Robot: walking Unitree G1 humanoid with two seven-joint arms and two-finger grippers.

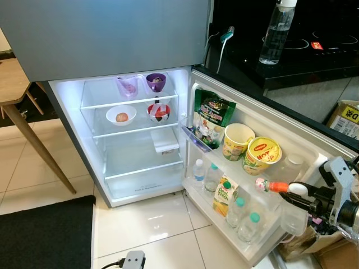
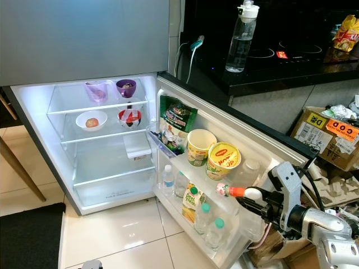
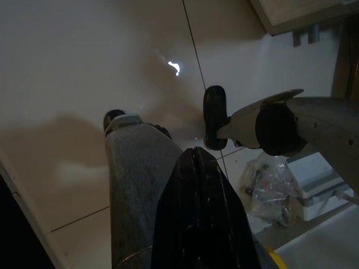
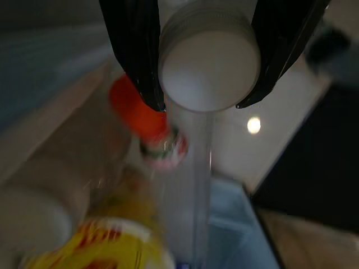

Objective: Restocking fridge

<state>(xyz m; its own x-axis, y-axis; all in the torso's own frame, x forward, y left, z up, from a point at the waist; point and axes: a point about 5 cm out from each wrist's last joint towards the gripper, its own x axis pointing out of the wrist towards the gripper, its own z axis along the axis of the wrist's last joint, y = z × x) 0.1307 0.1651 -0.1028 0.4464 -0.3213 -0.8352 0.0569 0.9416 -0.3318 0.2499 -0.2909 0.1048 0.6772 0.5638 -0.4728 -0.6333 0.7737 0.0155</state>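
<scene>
The fridge (image 1: 140,168) stands open, its door shelf (image 1: 291,151) swung out towards me. My right gripper (image 1: 293,193) is shut on the white cap of a clear bottle (image 1: 274,186) at the door's upper shelf, right of two yellow noodle cups (image 1: 261,154). In the right wrist view the clear bottle's round white cap (image 4: 210,61) sits between the two black fingers (image 4: 134,50). The left gripper (image 3: 195,185) hangs idle over the tiled floor with its fingers together.
The door also holds a green snack bag (image 1: 212,116), a juice carton (image 1: 224,194) and several water bottles (image 1: 235,210). Bowls (image 1: 121,115) and cups (image 1: 156,82) sit on the inner shelves. A cardboard box (image 2: 328,134) is at the right, a wooden table (image 1: 14,89) at the left.
</scene>
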